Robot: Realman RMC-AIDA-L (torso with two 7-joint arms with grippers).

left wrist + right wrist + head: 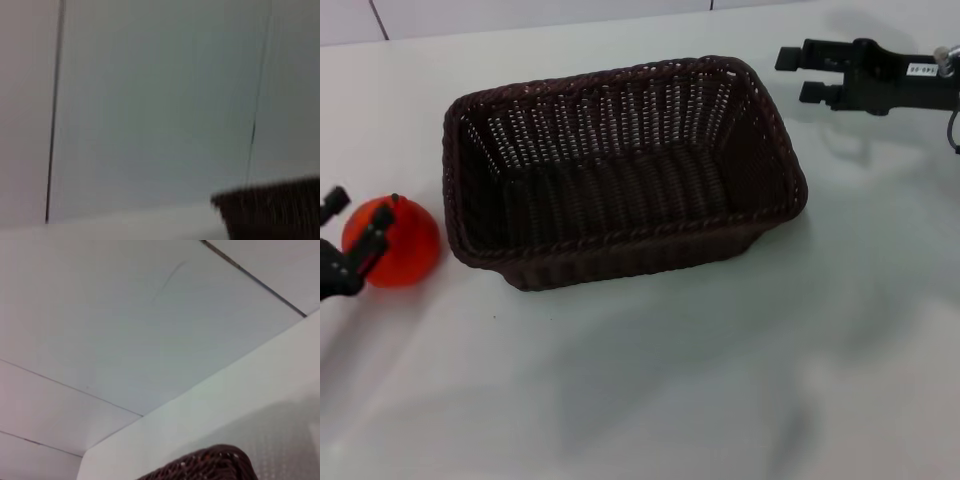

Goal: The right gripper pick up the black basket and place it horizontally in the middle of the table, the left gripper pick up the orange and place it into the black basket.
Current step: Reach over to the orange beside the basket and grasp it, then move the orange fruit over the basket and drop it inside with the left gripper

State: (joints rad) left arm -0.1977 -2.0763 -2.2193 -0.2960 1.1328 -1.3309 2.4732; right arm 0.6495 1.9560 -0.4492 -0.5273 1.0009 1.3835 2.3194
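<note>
The black basket [612, 242] stands upright and empty in the middle of the white table [720, 380], long side across my view. The orange [402, 250] lies on the table just left of the basket. My left gripper [356, 217] is at the far left edge with its fingers spread; one finger [377, 226] lies over the orange's left side and the other is off it. My right gripper [800, 76] is open and empty, just beyond the basket's far right corner. A corner of the basket also shows in the left wrist view [275, 210] and in the right wrist view [210, 465].
A tiled white wall [520, 15] runs behind the table's far edge. Bare tabletop lies in front of the basket and to its right.
</note>
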